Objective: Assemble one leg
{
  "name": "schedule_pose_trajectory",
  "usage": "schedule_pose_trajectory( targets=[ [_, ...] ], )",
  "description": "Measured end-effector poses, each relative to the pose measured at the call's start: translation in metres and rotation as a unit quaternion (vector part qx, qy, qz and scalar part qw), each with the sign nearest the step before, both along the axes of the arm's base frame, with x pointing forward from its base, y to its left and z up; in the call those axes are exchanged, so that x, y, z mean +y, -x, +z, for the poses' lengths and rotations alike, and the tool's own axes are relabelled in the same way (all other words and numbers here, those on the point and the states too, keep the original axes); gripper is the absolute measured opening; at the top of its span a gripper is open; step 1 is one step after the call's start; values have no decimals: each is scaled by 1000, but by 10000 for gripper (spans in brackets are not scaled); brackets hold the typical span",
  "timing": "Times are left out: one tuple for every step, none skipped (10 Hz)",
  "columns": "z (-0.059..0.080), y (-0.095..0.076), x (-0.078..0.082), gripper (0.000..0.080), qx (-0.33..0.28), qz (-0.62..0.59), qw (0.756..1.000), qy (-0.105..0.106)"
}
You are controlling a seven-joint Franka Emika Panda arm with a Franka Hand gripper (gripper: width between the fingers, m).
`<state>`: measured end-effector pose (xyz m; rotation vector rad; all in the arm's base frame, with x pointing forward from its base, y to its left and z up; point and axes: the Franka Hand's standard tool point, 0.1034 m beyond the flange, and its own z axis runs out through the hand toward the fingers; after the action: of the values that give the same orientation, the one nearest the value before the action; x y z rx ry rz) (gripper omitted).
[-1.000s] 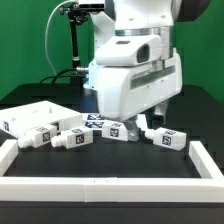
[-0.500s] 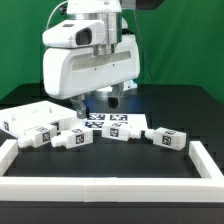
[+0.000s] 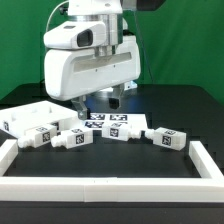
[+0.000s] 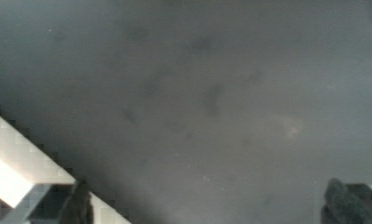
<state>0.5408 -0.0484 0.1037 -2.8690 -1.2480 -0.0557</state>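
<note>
Four legs (image 3: pixel 165 139), one panel (image 3: pixel 40 106), one marker board (image 3: pixel 100 117)

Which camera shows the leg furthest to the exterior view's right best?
The exterior view: the leg lies whole on the table, tags showing. The wrist view shows none of it, only dark table surface and a white edge.

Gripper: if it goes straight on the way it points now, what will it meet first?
Probably the bare black table: the wrist view shows nothing else ahead of the open gripper; a white edge lies beside that line.
</note>
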Motion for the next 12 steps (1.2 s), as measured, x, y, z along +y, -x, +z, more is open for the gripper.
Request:
schedule_pose_trajectory(
  targets=[
    [3, 20, -10, 650, 3, -9, 1000, 4],
    [2, 45, -20, 650, 6, -23, 1000, 8],
    [-1, 62, -23, 650, 2, -38, 999, 11],
    [-1, 65, -23, 650, 2, -53, 999, 10],
    [-1, 63, -23, 650, 2, -53, 999, 10],
    [-2, 64, -23, 650, 3, -53, 999, 10],
    [-2, 64, -23, 650, 3, -53, 999, 10],
    [-2, 64, -23, 650, 3, -53, 999, 10],
    [-3, 65, -23, 650, 4, -53, 999, 10],
    [-12, 81, -29, 650, 14, -60, 998, 11],
    [-17, 101, -38, 650, 23, -61, 998, 15],
    [-21, 127, -51, 650, 28, -64, 997, 19]
  ],
)
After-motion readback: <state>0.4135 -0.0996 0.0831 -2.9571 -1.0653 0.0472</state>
